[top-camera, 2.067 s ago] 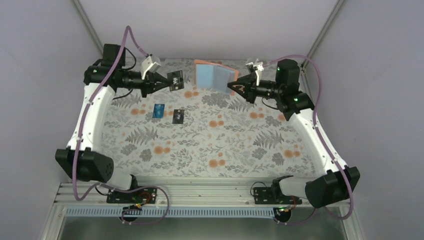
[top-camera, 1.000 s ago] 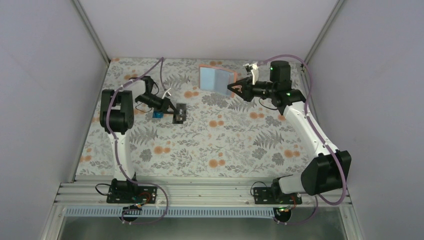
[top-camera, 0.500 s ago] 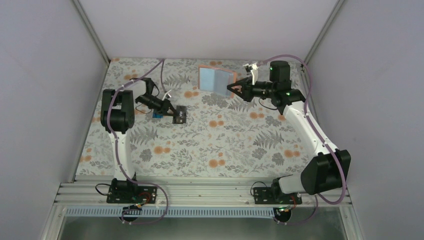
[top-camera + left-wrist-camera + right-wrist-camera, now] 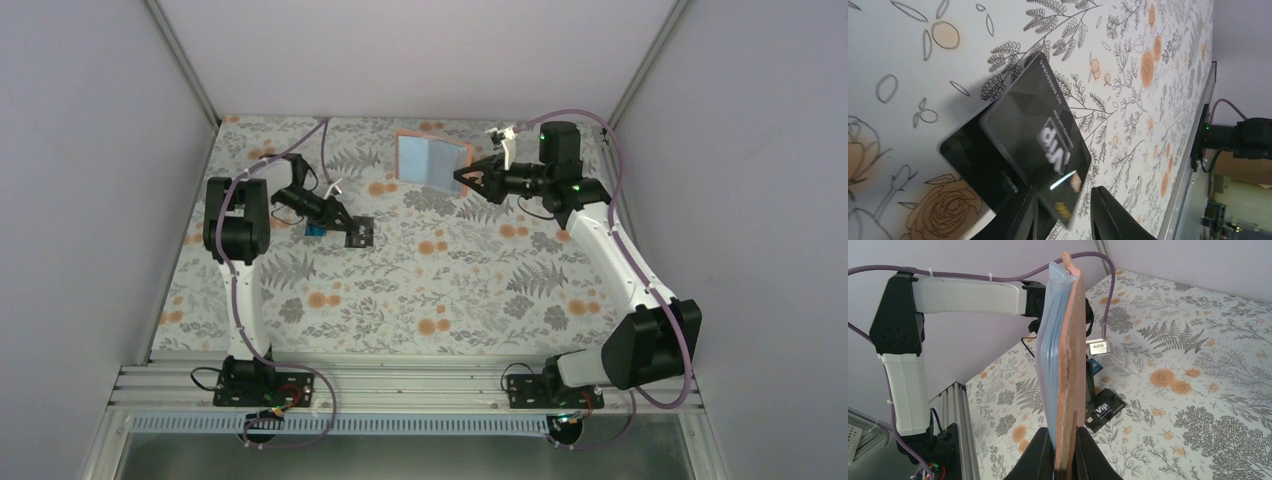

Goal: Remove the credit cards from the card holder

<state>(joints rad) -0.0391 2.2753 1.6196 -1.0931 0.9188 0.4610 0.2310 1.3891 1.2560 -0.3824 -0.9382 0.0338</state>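
Card holder (image 4: 432,160), held clear of the desk (image 4: 480,290) near its far edge by the right end effector (image 4: 462,177), whose fingers are pressed together on the holder's lower brown rim. It stands upright and unfolded, with its light blue pockets turned toward the left arm. This pose presumably lets one arm steady the wallet while the pocket mouths face the other. No card can be made out in the pockets, and the red card is not in sight. Well apart from the holder, on the left of the desk, a black card (image 4: 1038,135) marked "VIP" lies tilted across a second dark card (image 4: 973,165), with the blue card (image 4: 315,231) just beside them. Grouping them there likely keeps extracted cards out of the working area. Left end effector (image 4: 1064,200): low over the desk, fingers parted, one corner of the VIP card lying between them. Whether either finger touches it cannot be told.
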